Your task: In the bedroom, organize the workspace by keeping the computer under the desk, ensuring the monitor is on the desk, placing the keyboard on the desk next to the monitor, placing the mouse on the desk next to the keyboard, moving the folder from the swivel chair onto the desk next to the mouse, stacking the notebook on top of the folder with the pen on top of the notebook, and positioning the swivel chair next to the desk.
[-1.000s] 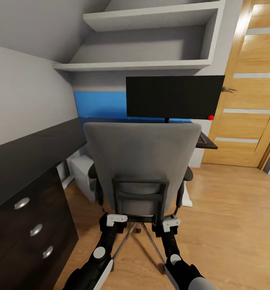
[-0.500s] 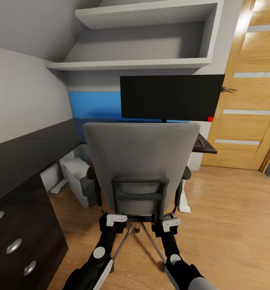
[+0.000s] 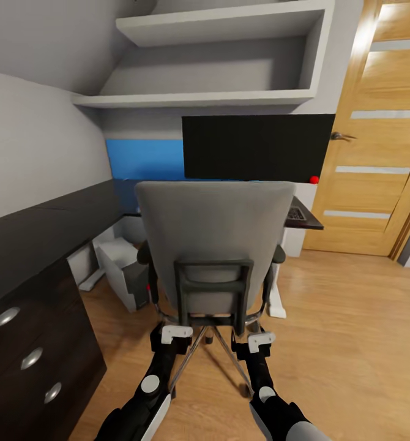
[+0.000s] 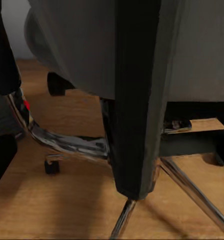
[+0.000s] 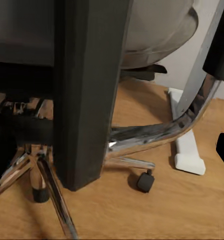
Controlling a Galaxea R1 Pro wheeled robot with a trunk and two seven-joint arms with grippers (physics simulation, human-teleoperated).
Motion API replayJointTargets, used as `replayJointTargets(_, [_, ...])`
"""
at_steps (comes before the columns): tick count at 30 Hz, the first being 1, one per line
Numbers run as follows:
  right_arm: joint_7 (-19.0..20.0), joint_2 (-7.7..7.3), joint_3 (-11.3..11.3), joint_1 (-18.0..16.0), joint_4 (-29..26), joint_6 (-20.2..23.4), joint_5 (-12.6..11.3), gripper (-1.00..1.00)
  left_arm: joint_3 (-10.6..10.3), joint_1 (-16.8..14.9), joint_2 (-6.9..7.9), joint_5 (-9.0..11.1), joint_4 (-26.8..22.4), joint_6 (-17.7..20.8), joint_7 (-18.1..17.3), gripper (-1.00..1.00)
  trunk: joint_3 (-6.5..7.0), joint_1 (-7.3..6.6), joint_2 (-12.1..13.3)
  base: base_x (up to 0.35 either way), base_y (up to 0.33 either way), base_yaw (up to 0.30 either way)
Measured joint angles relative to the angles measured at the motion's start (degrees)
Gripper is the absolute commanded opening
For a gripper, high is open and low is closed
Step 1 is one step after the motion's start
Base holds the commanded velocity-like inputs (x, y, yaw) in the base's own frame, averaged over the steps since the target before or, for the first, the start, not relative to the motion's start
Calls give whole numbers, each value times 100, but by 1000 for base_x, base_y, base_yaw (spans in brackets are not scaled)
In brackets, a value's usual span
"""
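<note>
With our left gripper (image 3: 175, 340) and right gripper (image 3: 254, 345) at the black frame behind the chair (image 3: 216, 236), grip unclear, we should back away evenly and slowly, leaving it where it stands at the desk (image 3: 304, 219) under the monitor (image 3: 258, 147).

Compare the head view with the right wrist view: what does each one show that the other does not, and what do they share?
Head view alone: the monitor on the desk, the computer under it, the door, the wall shelves, and both arms reaching toward the swivel chair. Right wrist view alone: a black castor up close under the chair. Both share the chair's grey seat, its black back frame, its chrome base, the desk's white foot and the wooden floor.
</note>
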Motion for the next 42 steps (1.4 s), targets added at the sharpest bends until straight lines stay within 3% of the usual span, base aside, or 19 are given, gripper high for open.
replayJointTargets(21, [3, 0, 0, 0, 30, 15, 3, 100, 33, 0, 14, 1, 9, 0, 15, 100, 0, 0, 0, -219, -7, 0])
replayJointTargets(26, [6, 0, -11, 0, 37, 28, -14, 100, 318, 0, 131, 26, 119, -10, 17, 100, 0, 0, 0, -311, -68, 0])
replayJointTargets(30, [7, -12, -17, 0, 119, 48, -31, 100, 501, 0, 173, 48, 445, -286, 19, 100, 0, 0, 0, -314, -86, 0])
replayJointTargets(33, [7, -108, -25, 0, 271, 32, -52, 100, 543, 0, 180, 53, 808, -623, 19, 100, 0, 0, 0, -313, -120, 0])
replayJointTargets(42, [9, -300, -38, 0, 761, 11, -126, 100, 577, 1, 180, 100, 1779, -1108, -15, 100, 0, -3, 0, -124, -114, 0])
